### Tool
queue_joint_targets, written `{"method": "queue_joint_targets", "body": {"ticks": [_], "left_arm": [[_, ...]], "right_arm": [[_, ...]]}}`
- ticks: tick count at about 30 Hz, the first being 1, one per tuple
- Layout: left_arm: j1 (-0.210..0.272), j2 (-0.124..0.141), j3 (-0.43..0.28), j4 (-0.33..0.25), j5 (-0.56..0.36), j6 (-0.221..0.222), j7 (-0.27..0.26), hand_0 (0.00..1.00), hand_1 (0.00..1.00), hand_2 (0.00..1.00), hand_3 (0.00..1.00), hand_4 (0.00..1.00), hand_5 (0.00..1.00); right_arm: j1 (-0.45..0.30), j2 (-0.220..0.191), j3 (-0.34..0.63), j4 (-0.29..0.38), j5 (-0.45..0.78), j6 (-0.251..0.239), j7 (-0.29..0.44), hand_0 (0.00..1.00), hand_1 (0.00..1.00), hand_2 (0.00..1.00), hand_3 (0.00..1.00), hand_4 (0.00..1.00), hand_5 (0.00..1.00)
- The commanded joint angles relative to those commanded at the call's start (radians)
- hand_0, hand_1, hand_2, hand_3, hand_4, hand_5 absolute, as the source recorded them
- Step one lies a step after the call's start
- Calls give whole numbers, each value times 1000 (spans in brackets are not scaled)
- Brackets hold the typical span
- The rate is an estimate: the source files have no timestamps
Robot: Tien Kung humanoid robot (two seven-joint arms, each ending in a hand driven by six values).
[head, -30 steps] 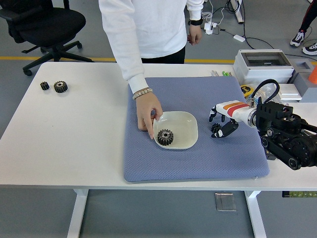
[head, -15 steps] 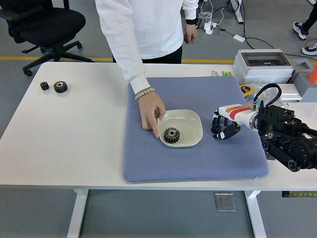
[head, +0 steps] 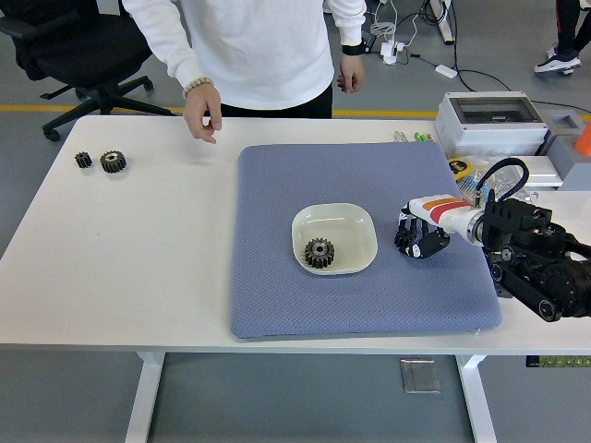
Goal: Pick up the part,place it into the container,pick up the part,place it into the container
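Open blue mat [head: 360, 295] between white square bowl [head: 334, 238] and right hand [head: 417, 238]; nothing in that gap. Person's hand [head: 203, 113] hangs over white counter [head: 120, 249], seemingly clear of mat.

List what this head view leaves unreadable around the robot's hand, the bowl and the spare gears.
- Right hand: its curled fingers hide whether they hold a part; too small and dark to tell.
- Left arm: outside the picture.
- Gear in the bowl: its underside is hidden.
- Two gears at the table's far left: too small to see their teeth.
- Person's hand: palm faces down, its contents hidden.
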Motion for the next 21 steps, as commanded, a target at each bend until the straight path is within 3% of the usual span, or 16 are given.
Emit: {"method": "queue_joint_targets", "body": {"ticks": [7, 13, 21], "left_arm": [[-1, 0, -1, 0, 1, -2, -1, 655, 630, 733, 599, 707, 610], [-4, 0, -4, 0, 2, -3, -2, 654, 631, 733, 598, 707, 613], [-4, 0, -5, 0, -2, -3, -4, 653, 628, 732, 597, 707, 615]], "right_arm": [[1, -14, 17, 10, 2, -1, 0, 177, 372, 442, 453, 668, 223], [-6, -29, 85, 29, -7, 5, -13, 159, 367, 440, 454, 669, 222], [-14, -39, 226, 139, -39, -8, -41, 157, 362, 445, 458, 654, 198]]}}
